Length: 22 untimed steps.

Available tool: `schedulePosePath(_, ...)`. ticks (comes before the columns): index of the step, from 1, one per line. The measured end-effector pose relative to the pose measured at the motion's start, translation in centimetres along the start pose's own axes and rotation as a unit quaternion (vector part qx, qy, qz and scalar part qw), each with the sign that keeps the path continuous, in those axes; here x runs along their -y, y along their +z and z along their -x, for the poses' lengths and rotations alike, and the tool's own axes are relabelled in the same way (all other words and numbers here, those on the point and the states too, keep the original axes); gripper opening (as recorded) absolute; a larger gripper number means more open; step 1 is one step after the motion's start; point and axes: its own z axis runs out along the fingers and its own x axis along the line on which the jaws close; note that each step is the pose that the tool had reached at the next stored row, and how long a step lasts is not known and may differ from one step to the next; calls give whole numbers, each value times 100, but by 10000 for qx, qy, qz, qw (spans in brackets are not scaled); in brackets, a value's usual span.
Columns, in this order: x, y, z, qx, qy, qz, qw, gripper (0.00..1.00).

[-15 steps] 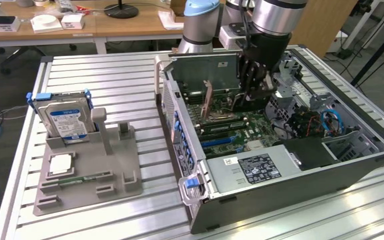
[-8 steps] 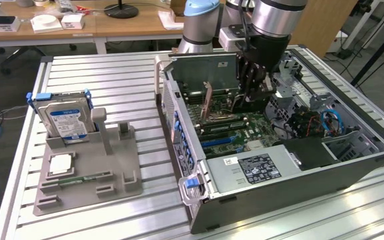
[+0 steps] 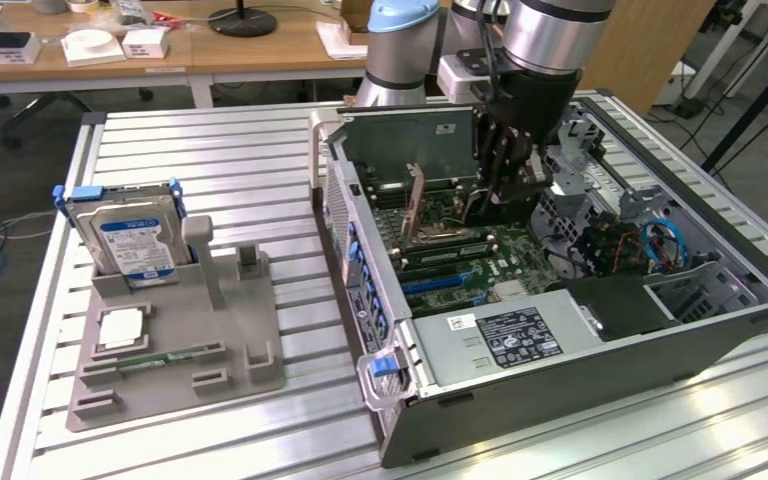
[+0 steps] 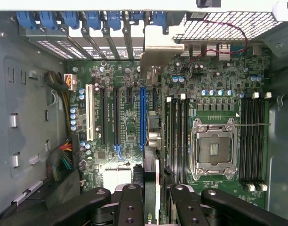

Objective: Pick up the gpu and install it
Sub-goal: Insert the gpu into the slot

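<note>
The jaws [image 4: 151,197] grip the gpu [image 4: 152,89] edge-on above the motherboard [image 4: 130,127] inside the computer case [image 3: 598,370].

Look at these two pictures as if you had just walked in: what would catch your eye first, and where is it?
The open computer case lying on the slatted table dominates, its green motherboard exposed. The gripper reaches down into it, holding the gpu edge-on over the expansion slots. On the exterior view's left, a grey holder carries an upright hard drive with a blue label.
</note>
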Motion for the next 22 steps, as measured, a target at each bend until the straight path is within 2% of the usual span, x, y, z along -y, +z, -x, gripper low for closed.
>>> schedulePosePath(9, 0, 5, -1, 0, -1, 0, 10000, 26)
schedulePosePath(22, -1, 122, -2, 0, -1, -8, 10000, 26)
